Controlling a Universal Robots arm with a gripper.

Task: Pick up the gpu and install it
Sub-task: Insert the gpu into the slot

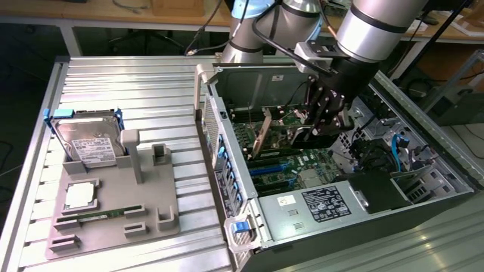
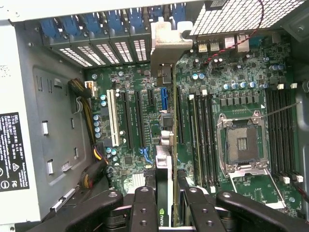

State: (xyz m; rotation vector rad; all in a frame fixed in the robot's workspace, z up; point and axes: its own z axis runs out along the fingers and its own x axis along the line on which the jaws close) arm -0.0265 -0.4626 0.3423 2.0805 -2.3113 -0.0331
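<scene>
Jaws (image 2: 168,203) clamped on the gpu (image 2: 165,145), one black finger (image 2: 145,205) on each face of the card, gripping its upper edge. Card stands on edge, held upright inside the open case (image 1: 446,170), above the motherboard (image 2: 130,125). Its silver bracket (image 2: 164,43) sits at the far end from the jaws, short of the row of blue slot clips (image 2: 116,24) at the case's rear wall. Card runs straight out from the jaws toward that wall, lined up along the expansion slots; whether its lower edge is seated in a slot cannot be told.

To one side of the jaws: the white slot (image 2: 113,121) and black slots on the board, then the grey power supply (image 2: 14,121) with its label. To the other side: memory slots, then the bare CPU socket (image 2: 241,140), well apart from the card.

In the exterior view the arm (image 1: 370,28) reaches down into the case from above, jaws (image 1: 318,122) over the board's middle, the gpu's bracket seen as a tan plate tilted near the rear wall.

Well apart from the jaws, on the table (image 1: 136,85) at the exterior view's left, a grey holder (image 1: 113,226) carries a hard drive (image 1: 89,141), a CPU (image 1: 80,195) and a green memory stick (image 1: 98,216).
</scene>
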